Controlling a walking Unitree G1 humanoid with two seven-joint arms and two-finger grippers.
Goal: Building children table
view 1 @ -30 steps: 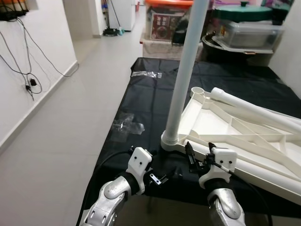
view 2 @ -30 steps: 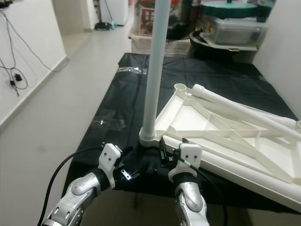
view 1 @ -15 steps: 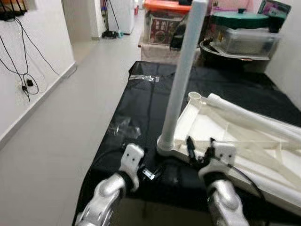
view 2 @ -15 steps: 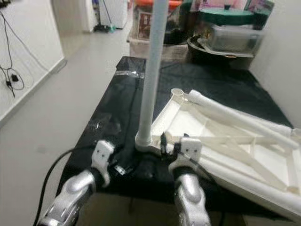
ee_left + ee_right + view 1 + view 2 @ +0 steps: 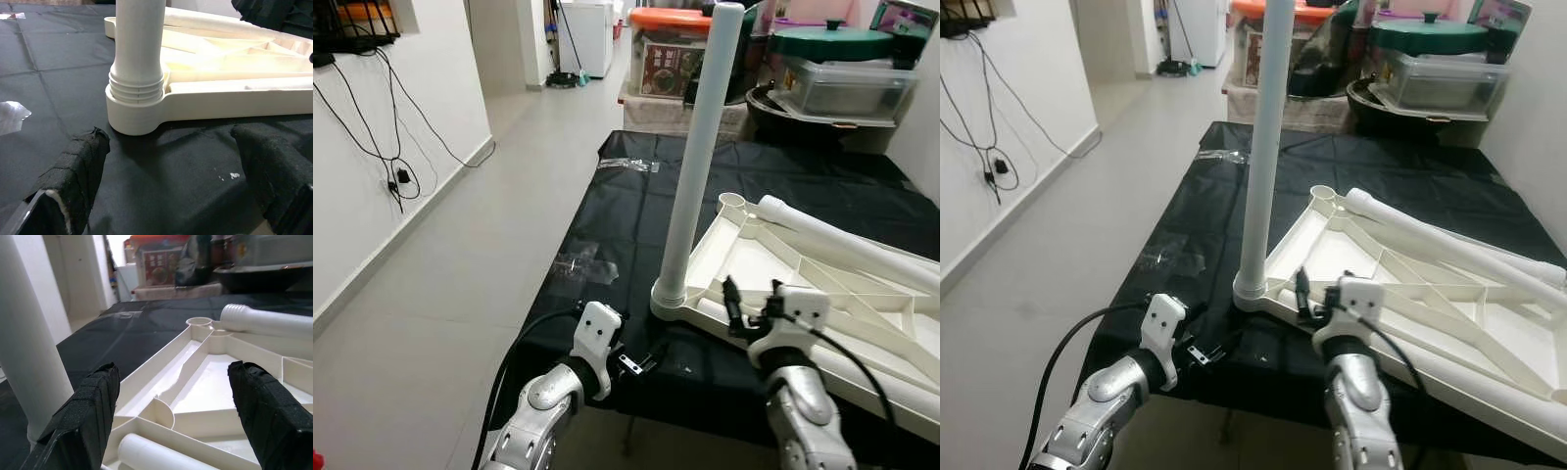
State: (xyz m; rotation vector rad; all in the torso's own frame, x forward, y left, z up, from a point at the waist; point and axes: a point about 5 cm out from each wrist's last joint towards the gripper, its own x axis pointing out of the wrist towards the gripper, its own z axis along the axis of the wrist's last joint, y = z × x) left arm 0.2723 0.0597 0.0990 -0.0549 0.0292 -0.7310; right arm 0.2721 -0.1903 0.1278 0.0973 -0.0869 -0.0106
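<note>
Beside the upright leg (image 5: 695, 166), left end effector (image 5: 641, 364) gapes; right end effector (image 5: 751, 305) gapes over the tabletop (image 5: 862, 323).

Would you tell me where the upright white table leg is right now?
The upright leg stands in the tabletop's near-left corner socket, on the black cloth, ahead between both grippers.

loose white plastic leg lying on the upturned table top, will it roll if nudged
The loose white round plastic leg is a smooth tube, so it probably rolls. The cream ribbed table top may check it. It looks hollow, likely light and stiff.
</note>
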